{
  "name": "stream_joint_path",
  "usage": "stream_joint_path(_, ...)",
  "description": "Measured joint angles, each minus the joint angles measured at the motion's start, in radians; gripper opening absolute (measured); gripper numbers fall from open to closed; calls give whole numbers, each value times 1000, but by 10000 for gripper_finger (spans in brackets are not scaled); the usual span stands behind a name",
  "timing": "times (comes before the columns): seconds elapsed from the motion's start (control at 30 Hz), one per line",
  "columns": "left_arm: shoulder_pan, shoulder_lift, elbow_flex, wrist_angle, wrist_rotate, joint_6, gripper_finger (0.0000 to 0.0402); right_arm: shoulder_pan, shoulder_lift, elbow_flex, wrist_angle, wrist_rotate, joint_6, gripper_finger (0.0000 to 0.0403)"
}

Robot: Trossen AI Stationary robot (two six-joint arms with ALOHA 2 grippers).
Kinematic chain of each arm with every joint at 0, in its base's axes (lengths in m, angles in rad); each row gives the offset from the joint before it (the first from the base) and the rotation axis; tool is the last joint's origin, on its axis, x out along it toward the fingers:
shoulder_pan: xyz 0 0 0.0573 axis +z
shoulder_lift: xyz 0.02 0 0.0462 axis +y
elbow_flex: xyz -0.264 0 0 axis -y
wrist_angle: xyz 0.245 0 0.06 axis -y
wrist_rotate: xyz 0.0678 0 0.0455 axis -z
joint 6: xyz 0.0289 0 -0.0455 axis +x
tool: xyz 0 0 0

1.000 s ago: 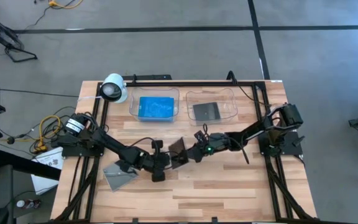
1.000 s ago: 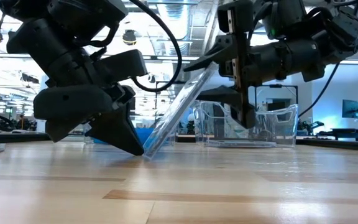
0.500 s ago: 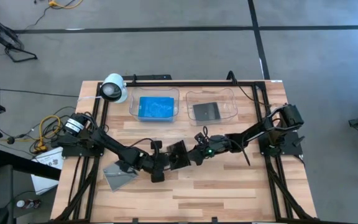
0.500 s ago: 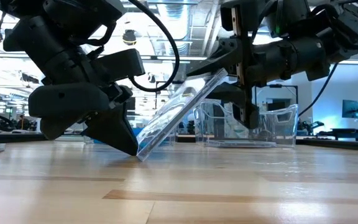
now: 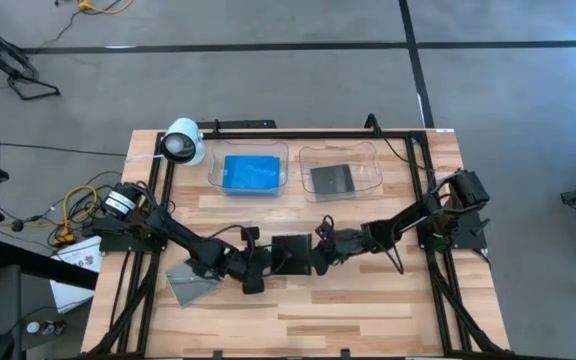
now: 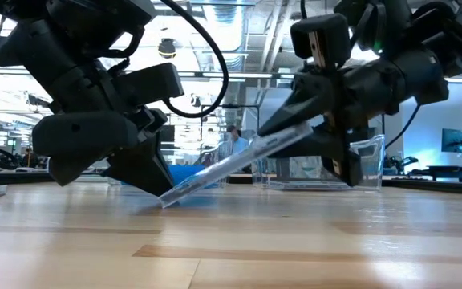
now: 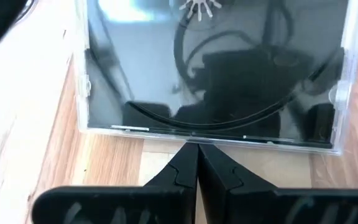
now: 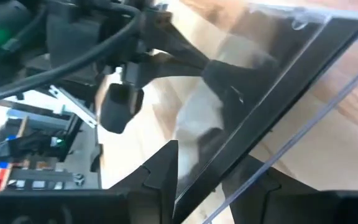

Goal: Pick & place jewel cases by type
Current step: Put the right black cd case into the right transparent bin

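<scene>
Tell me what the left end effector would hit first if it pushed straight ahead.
Likely the dark jewel case whose lower edge lies at its closed tips; the right end effector holds the case's far edge.

The right gripper's jaws clamp a tilted clear jewel case.

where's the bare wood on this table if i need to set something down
Free: the near strip below both arms, and the right side between the clear tray and right arm. Crowded: the centre, where the left gripper and right gripper meet at the dark jewel case; the back edge has the blue-filled tray.
</scene>
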Motion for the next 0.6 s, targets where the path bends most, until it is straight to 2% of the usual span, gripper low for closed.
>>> stream_joint_path(0.6, 1, 0, 0, 0, -2, 0, 0, 43, -1, 1, -111, 102, -4, 77)
